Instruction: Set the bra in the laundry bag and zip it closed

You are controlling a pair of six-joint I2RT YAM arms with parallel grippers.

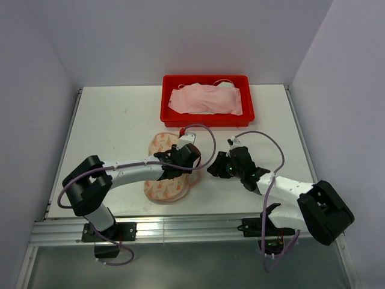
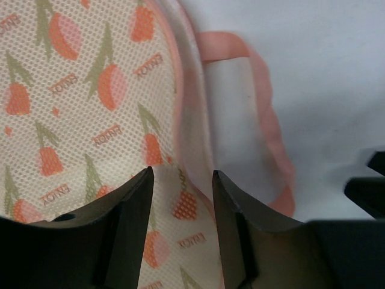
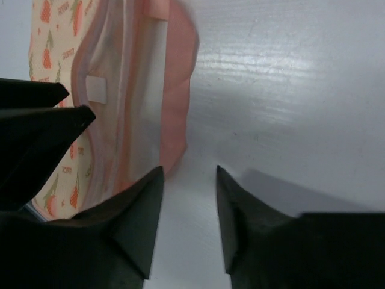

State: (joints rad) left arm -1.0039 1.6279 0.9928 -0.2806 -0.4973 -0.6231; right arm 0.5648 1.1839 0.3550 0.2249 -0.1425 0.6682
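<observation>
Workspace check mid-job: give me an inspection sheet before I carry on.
Surface: white table, no spills seen.
Job's things: laundry bag flat near centre; bra in the red tray at the back.
Clutter: nothing seen.
Grippers: left gripper open over the bag's edge; right gripper open over table beside the bag.
Cables: purple cable loops over each arm, no snag seen.
Surroundings: white walls; metal rail at near edge.
</observation>
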